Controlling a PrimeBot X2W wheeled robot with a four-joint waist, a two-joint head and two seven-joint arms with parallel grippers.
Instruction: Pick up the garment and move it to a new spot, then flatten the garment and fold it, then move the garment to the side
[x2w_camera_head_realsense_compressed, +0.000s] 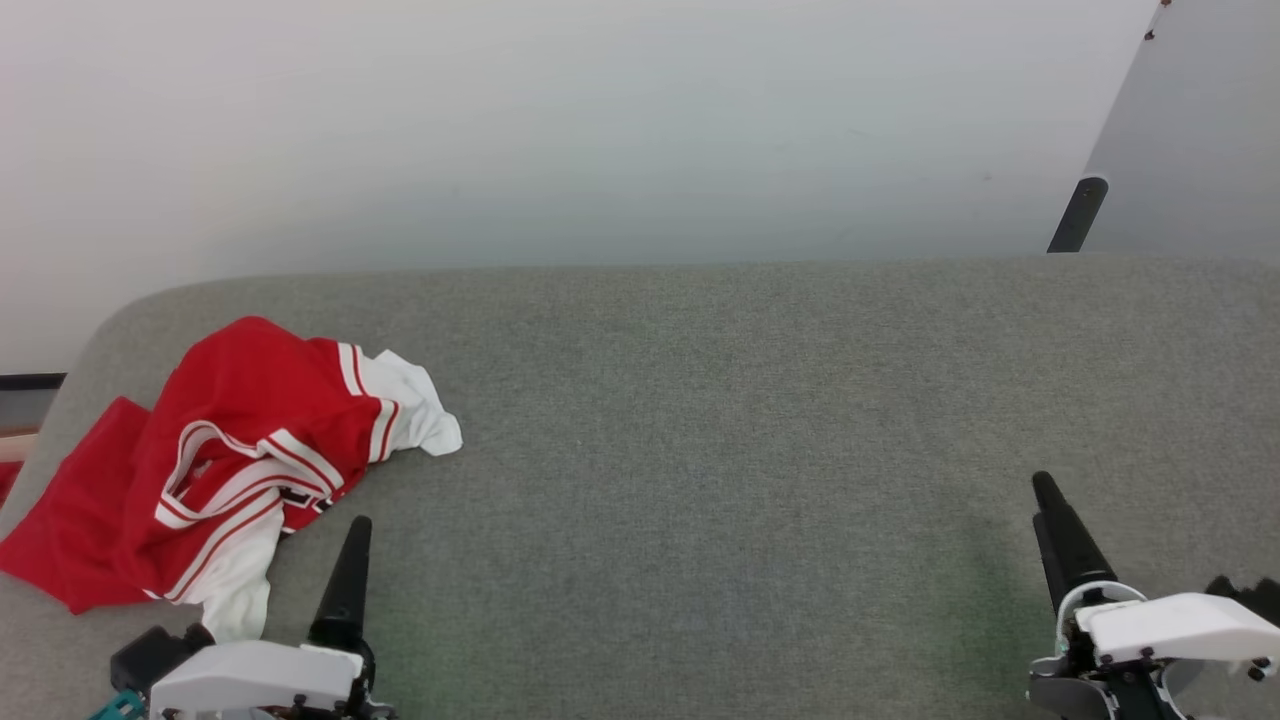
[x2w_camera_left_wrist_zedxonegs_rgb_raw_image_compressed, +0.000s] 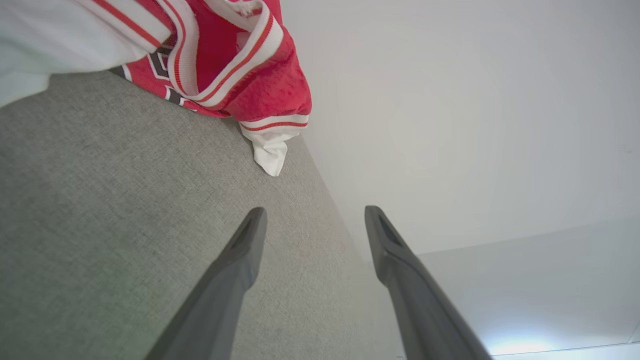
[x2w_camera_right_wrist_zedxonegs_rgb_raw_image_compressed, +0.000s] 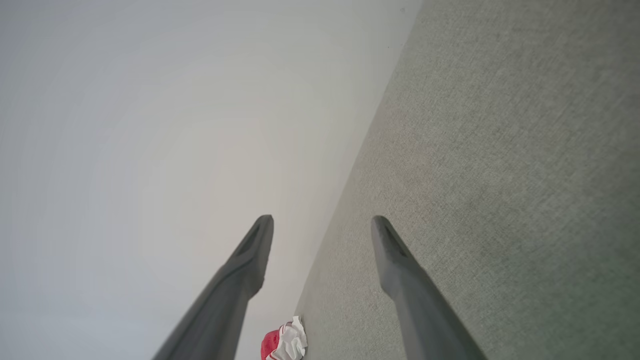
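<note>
1. The garment (x2w_camera_head_realsense_compressed: 230, 450) lies crumpled at the left of the head view, on the grey fabric surface (x2w_camera_head_realsense_compressed: 750, 400) close to its rounded left corner. Some red cloth reaches the frame's left edge.
2. In the left wrist view, the left gripper (x2w_camera_left_wrist_zedxonegs_rgb_raw_image_compressed: 312, 212) is seen with its fingers spread wide and nothing between them. Bare grey surface lies under them, and the garment fills the upper left of that frame. This pose is judged to be a ready stance beside the heap, jaws set apart so that a fold of cloth can be taken.
3. The right gripper (x2w_camera_right_wrist_zedxonegs_rgb_raw_image_compressed: 322, 220) is likewise spread and empty. It sits at the lower right of the head view, well apart from the garment, which shows only as a small red-and-white patch at the bottom of the right wrist view. It is probably kept clear because the heap lies on the other arm's side.
4. The long axis of the heap runs from the lower left, where the red hem spreads, to the upper right, where one white sleeve points. The other white sleeve hangs toward the bottom of the frame, just beside the left gripper. The striped collar opening lies near the heap's middle.
5. The pick-up is judged not yet begun, since no cloth is held or lifted.
</note>
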